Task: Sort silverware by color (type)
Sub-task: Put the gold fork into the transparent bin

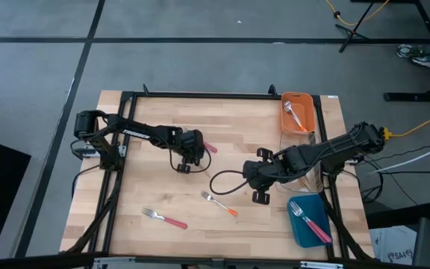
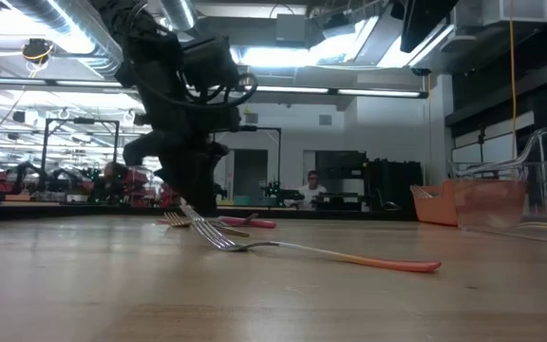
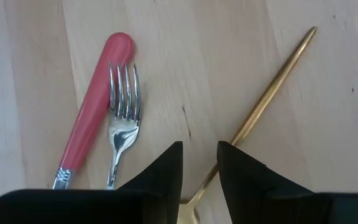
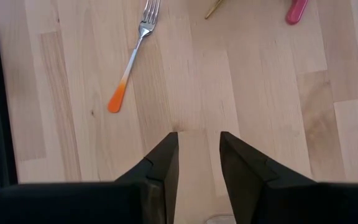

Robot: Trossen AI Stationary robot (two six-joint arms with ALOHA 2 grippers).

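My left gripper [image 1: 187, 155] [image 3: 199, 155] is low over the table's middle, narrowly open. Its fingers stand on either side of a thin gold utensil [image 3: 272, 87], near its head end. Beside it lie a pink-handled utensil [image 3: 95, 112] [image 1: 209, 147] and an all-silver fork [image 3: 123, 115]. An orange-handled fork [image 1: 219, 202] [image 4: 132, 56] and a pink-handled fork [image 1: 164, 218] lie flat nearer the front edge. My right gripper [image 1: 260, 179] [image 4: 199, 149] hovers narrowly open and empty at centre right. My left gripper points down with one finger [image 3: 166, 171] on each side of the gold utensil's thin shaft [image 3: 219, 163], across it. The utensil lies flat on the table. Whether the fingers touch it I cannot tell.
An orange bin [image 1: 308, 101] at the back right holds a utensil. A blue bin [image 1: 297, 228] at the front right holds pink-handled forks. A clear bin [image 2: 539, 195] stands between them under my right arm. A black cable [image 1: 222, 179] loops in the air from my right arm's wrist. A person shows far behind the table.
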